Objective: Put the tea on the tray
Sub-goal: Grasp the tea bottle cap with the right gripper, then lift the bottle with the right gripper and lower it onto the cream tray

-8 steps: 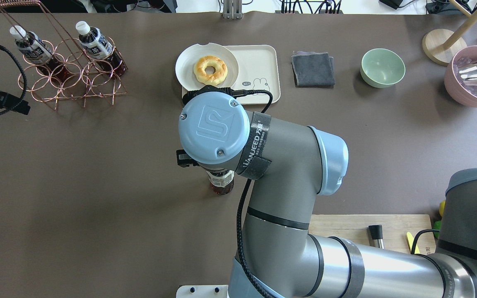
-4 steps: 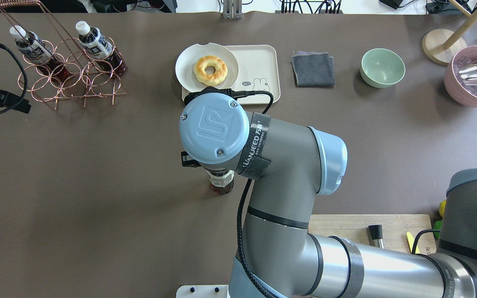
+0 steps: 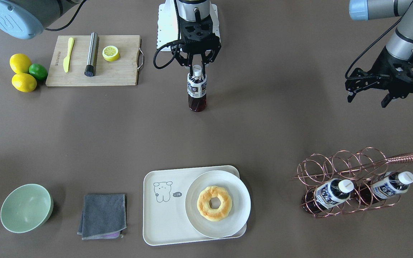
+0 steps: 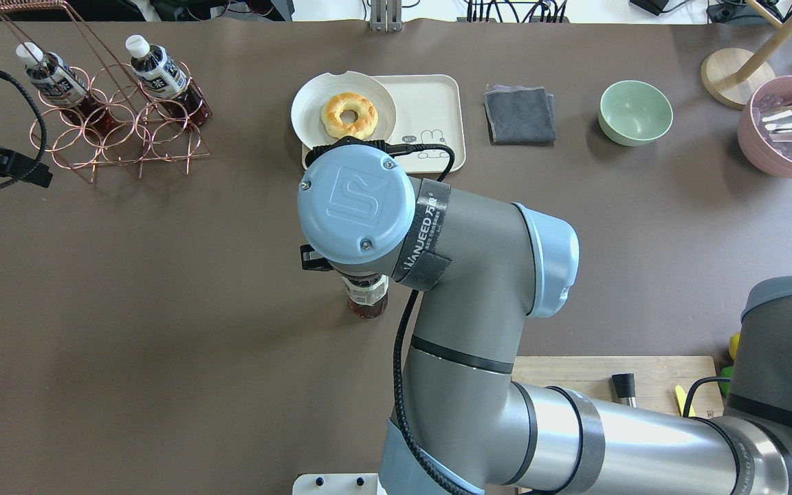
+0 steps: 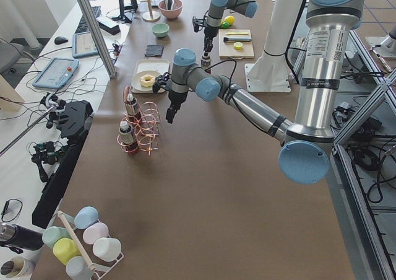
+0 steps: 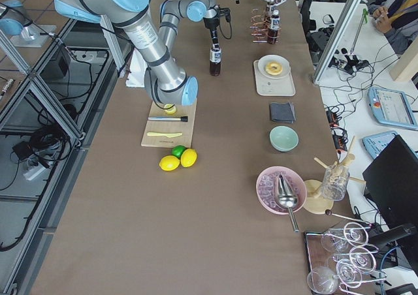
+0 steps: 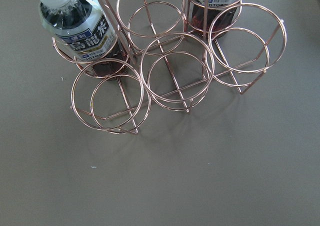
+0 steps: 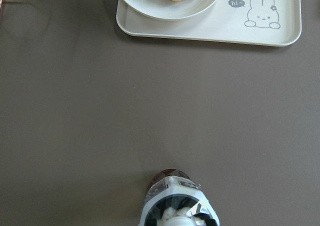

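Observation:
The tea (image 3: 196,91) stands upright on the brown table, far from the tray; it also shows in the overhead view (image 4: 367,304) and at the bottom of the right wrist view (image 8: 177,201). My right gripper (image 3: 197,71) points straight down over it, its fingers shut on the white cap and neck. The cream tray (image 3: 163,218) with the line-drawn animal lies near the table's far edge (image 4: 430,110), its printed half bare. My left gripper (image 3: 368,100) hangs open and empty above the table near the copper rack (image 3: 350,165), which holds two identical bottles (image 3: 330,195) (image 7: 80,31).
A round white plate (image 3: 237,186) with a doughnut (image 3: 214,203) covers half of the tray. A grey cloth (image 3: 102,215) and a green bowl (image 3: 25,208) lie beside the tray. A wooden board (image 3: 120,71) with tools and lemons (image 3: 22,71) sits near the robot.
The right gripper's jaws have narrowed onto the bottle's cap, and the right wrist has shifted slightly toward the tray. The left gripper has barely moved.

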Robot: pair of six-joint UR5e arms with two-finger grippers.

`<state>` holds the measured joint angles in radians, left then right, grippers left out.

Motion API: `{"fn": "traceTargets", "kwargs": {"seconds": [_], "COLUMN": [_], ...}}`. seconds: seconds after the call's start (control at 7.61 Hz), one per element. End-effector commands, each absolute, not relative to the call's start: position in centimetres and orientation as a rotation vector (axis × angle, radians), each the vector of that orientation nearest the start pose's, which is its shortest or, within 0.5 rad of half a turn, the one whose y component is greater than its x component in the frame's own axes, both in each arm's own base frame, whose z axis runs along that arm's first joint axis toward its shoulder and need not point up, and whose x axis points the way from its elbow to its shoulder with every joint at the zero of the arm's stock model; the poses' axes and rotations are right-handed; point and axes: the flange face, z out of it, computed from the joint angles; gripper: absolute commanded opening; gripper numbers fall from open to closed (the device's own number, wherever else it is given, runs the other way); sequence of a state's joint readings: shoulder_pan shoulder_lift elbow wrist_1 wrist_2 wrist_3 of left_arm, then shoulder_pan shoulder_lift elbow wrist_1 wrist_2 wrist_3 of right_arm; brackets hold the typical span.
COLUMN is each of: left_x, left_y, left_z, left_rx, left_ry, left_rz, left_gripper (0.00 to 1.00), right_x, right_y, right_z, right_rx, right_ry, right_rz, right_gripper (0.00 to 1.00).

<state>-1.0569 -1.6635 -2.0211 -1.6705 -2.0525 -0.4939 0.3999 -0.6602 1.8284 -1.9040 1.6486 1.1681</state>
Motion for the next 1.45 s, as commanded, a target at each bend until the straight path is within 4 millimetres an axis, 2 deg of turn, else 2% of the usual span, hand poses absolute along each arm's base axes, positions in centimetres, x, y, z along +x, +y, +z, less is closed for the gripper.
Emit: {"fn": "traceTargets", "kwargs": {"seconds": [0.0,0.13,0.26,0.39,0.53,0.66,0.79,0.92,1.05,1.18,1.31], "left_x": [17.3,15.9,14.6,13.1,11.4,9.5,7.1,5.1,4.6,4.5,4.4], "left_y": [-48.4,-48.6,-47.8,-47.2,-46.1,-44.9,-44.8,-44.6,-44.1,-44.0,-43.7], "left_z": [39.5,39.6,40.5,41.4,43.7,45.6,46.3,46.4,46.7,46.6,46.9], "left_rx": [0.325,0.335,0.303,0.308,0.315,0.323,0.328,0.329,0.325,0.331,0.324], "left_ry": [0.71,0.706,0.738,0.76,0.756,0.74,0.756,0.775,0.775,0.775,0.773], "left_rz": [0.174,0.156,0.149,0.138,0.118,0.134,0.137,0.107,0.105,0.108,0.106], "left_gripper": [0.97,0.97,0.97,0.97,0.97,0.97,0.97,0.97,0.97,0.97,0.97], "right_x": [-50.0,-48.0,-45.9,-44.4,-43.1,-43.1,-43.7,-43.7,-43.4,-42.9,-42.9], "right_y": [-38.9,-41.1,-43.8,-47.2,-51.2,-55.4,-59.4,-62.4,-65.3,-66.9,-68.4], "right_z": [3.6,3.2,3.5,4.5,5.8,7.5,8.8,9.1,8.3,8.3,10.1], "right_rx": [0.271,0.277,0.275,0.275,0.272,0.271,0.255,0.253,0.254,0.248,0.244], "right_ry": [-0.796,-0.781,-0.777,-0.751,-0.739,-0.743,-0.766,-0.76,-0.734,-0.727,-0.702], "right_rz": [-0.003,-0.024,-0.015,-0.019,-0.03,-0.013,-0.005,-0.029,-0.04,-0.041,-0.062], "right_gripper": [0.0,0.0,0.0,0.0,0.0,0.0,0.0,0.0,0.0,0.0,0.0]}}
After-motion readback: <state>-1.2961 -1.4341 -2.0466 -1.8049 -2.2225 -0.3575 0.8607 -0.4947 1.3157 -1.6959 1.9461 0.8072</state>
